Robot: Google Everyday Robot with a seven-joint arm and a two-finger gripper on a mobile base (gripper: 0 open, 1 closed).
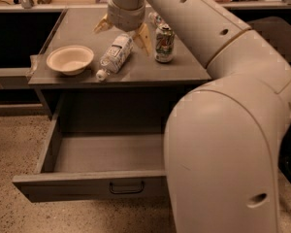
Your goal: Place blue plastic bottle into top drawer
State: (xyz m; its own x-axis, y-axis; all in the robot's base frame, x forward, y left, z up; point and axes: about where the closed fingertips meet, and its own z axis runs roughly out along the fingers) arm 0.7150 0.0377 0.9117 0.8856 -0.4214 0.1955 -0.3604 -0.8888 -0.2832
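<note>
The blue plastic bottle [115, 55] lies on its side on the grey cabinet top, white cap toward the front left. My gripper [122, 32] hangs just above its far end, open, with one yellowish finger on each side of the bottle and nothing held. The top drawer [92, 181] is pulled out below the cabinet top; its inside is bare and its dark handle faces front. My arm covers the drawer's right part.
A cream bowl [70, 59] sits left of the bottle on the cabinet top [77, 28]. A green-and-silver soda can [164, 43] stands to the right, with a small clear bottle [156, 18] behind it. Speckled floor lies around the drawer.
</note>
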